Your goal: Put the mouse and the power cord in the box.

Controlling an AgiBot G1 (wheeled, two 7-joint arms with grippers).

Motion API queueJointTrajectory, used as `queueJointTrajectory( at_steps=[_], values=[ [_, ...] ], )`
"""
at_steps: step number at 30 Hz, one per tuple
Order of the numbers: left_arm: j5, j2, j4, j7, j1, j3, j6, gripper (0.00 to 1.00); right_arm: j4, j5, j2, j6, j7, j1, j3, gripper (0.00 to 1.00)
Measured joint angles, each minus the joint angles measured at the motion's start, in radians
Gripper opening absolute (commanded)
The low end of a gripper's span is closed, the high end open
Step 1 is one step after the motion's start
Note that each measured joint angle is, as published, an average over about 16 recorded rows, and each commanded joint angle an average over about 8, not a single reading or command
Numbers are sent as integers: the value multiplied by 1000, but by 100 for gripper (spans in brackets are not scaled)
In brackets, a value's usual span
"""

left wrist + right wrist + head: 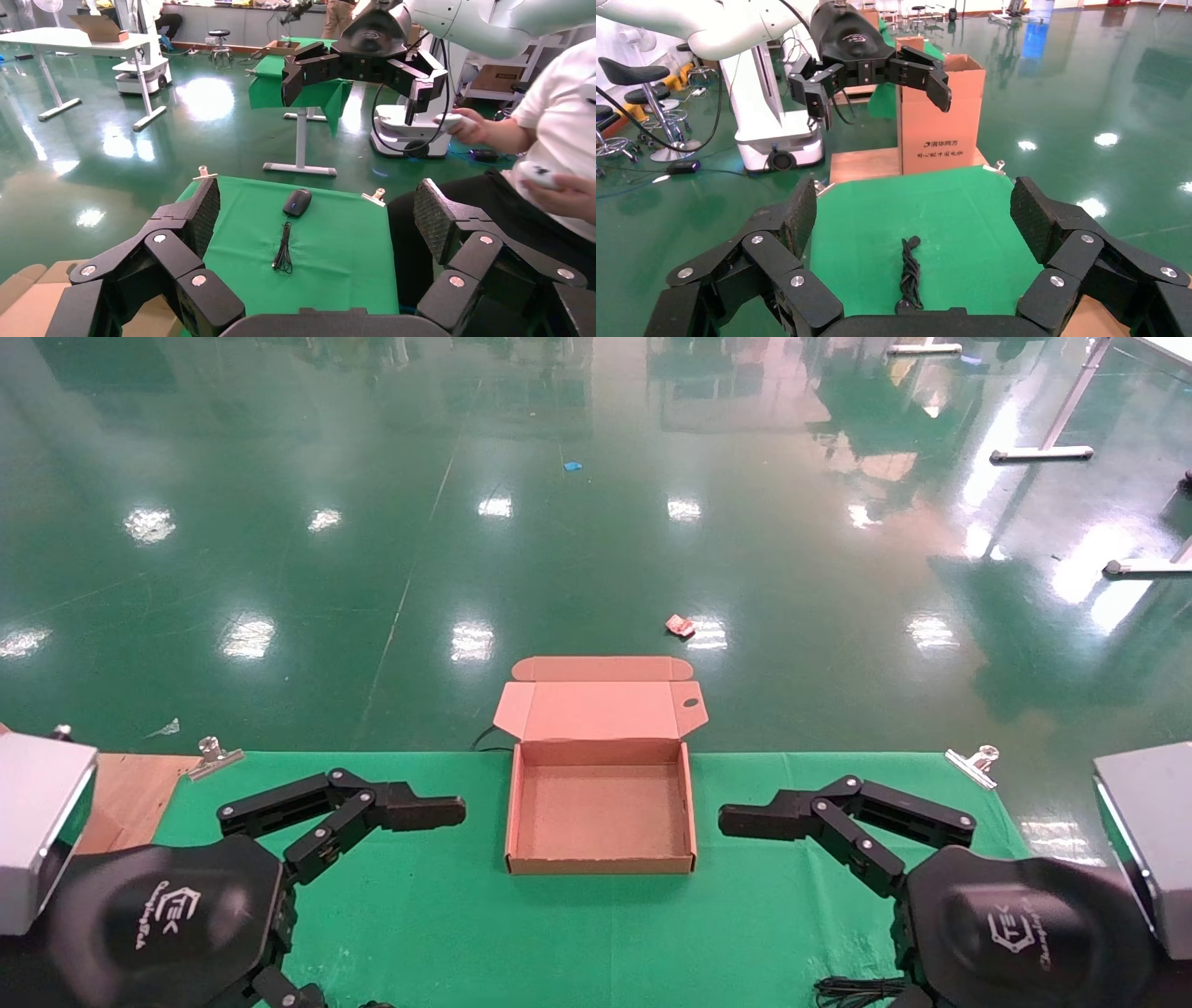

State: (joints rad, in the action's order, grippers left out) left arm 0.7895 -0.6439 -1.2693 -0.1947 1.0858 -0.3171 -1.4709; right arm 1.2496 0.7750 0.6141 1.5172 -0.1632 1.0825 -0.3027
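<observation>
The box (pixel 691 808) lies open and empty mid-table, its lid folded back. My left gripper (pixel 438 812) hovers left of it and my right gripper (pixel 745 822) right of it, both pointing inward. In the left wrist view the black mouse (pixel 297 202) rests on the green cloth with its thin wire (pixel 283 249) bundled beside it, ahead of the open left gripper (pixel 320 210). The right wrist view shows the coiled power cord (pixel 910 274) on the cloth in front of the open right gripper (pixel 916 210). In the head view the arms hide the mouse and cord.
A printed cardboard carton (pixel 940 116) stands on a wooden board (pixel 130 794) past the table's left end. Metal clips (pixel 973 761) pin the cloth at the corners. A seated person (pixel 555 140) is beyond the table's right end. A black wire loop (pixel 857 989) peeks out under the right arm.
</observation>
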Motion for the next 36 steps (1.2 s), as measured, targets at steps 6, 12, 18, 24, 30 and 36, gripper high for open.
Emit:
queueJointTrajectory(
  at_steps=[6, 12, 18, 24, 30, 36],
  values=[
    [128, -47, 39, -16, 43, -71, 16, 100, -84, 123, 15, 34, 71, 52, -69, 100],
    [317, -104, 138, -1, 130, -168, 0, 100, -223, 333, 55, 59, 198, 172, -188, 100],
    [504, -160, 298, 75, 244, -263, -45, 100, -383, 561, 129, 59, 347, 334, -323, 100],
    [687, -220, 479, 204, 354, -357, -65, 100, -551, 778, 229, 47, 495, 482, -455, 100],
    [854, -294, 632, 329, 433, -446, -30, 100, -722, 941, 339, 0, 629, 568, -559, 100],
    [980, -375, 745, 419, 470, -514, 36, 100, -880, 1041, 433, -96, 743, 592, -619, 100]
  ],
)
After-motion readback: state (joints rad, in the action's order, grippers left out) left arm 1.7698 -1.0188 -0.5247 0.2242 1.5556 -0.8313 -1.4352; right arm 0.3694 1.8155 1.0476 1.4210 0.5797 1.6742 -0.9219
